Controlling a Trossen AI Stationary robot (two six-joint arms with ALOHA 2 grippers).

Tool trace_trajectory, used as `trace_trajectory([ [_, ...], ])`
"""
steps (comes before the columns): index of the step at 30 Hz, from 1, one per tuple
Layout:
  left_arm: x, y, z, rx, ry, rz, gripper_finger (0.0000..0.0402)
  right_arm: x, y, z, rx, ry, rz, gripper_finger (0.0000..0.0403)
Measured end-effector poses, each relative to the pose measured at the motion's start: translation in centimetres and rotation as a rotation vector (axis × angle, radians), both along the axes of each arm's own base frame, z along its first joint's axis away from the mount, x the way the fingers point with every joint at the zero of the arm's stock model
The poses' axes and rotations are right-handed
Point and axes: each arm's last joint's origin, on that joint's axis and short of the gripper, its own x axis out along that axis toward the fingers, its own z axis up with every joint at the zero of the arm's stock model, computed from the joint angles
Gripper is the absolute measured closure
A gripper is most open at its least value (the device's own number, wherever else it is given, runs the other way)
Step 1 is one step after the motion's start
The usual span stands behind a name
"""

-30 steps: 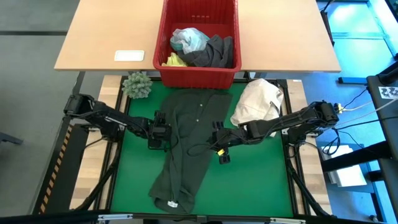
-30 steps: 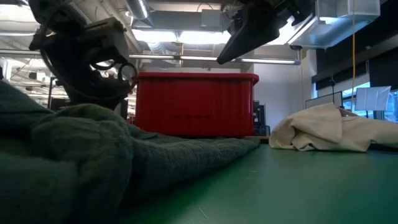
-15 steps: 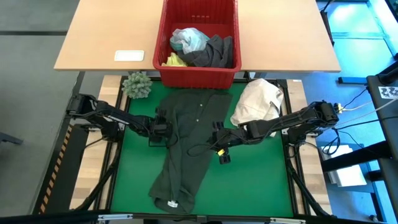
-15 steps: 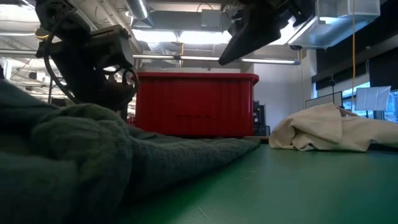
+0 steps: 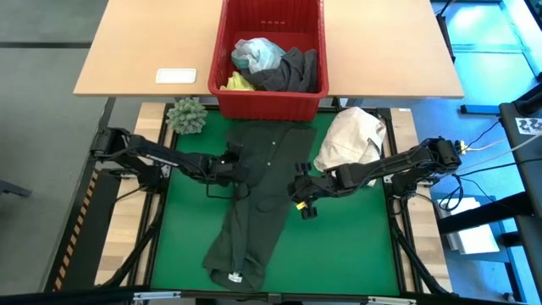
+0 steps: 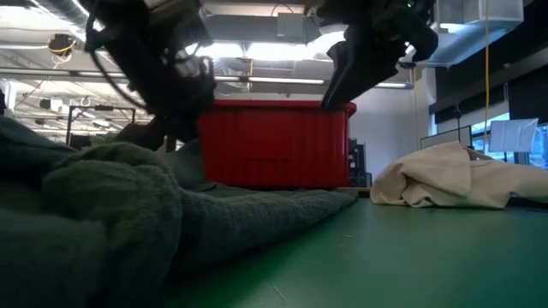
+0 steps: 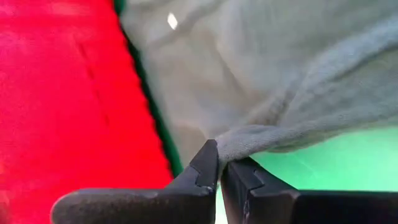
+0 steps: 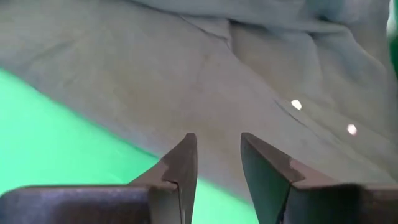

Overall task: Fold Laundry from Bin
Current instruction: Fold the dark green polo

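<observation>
A dark green-black shirt (image 5: 254,195) of the laundry lies spread lengthwise on the green mat, its collar end toward the red bin (image 5: 269,103). Turquoise (image 5: 257,53), grey (image 5: 290,72) and yellow (image 5: 236,82) garments lie in the bin. My left gripper (image 5: 232,163) is shut on the shirt's left edge. My right gripper (image 5: 302,202) stands open over the shirt's right edge, its fingers (image 8: 180,163) above the cloth with nothing between them. My left gripper pinches a bunched fold at the shirt's left edge (image 7: 235,144) between its two fingertips (image 7: 208,163). It comes slanting down from the table's left side. The pinched fold is raised off the mat and the cloth fans away from it; the rest of the shirt lies on the mat.
A cream-white cloth bundle (image 5: 351,140) lies at the mat's far right, beside my right arm. A green spiky ball (image 5: 187,116) sits at the far left corner. The bin stands on a wooden table (image 5: 135,51) with a white card (image 5: 176,75). Bare mat (image 5: 347,246) shows near right.
My left gripper has shut on the shirt's left edge, then risen and gone toward the shirt's middle, rolling at the wrist. The pinched edge has come up off the mat; the rest of the shirt has stayed where it was. My right gripper has tipped down a little.
</observation>
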Motion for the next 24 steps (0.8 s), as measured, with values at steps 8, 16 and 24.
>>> trace_trajectory([
  [8, 2.3, 0.0, 2.4, -0.006, -0.095, -0.137, 0.0401, -0.1, -0.1, -0.1, -0.009, 0.013, -0.008, 0.0282],
  [16, 3.1, 1.0, 1.4, -0.097, -0.113, -0.171, 0.0401, -0.2, -0.1, 0.1, -0.008, 0.010, -0.010, 0.0282],
  [24, 4.4, 2.0, -2.4, -0.143, -0.020, -0.178, 0.0374, -0.4, -0.2, 0.1, -0.010, 0.029, -0.030, 0.0282],
])
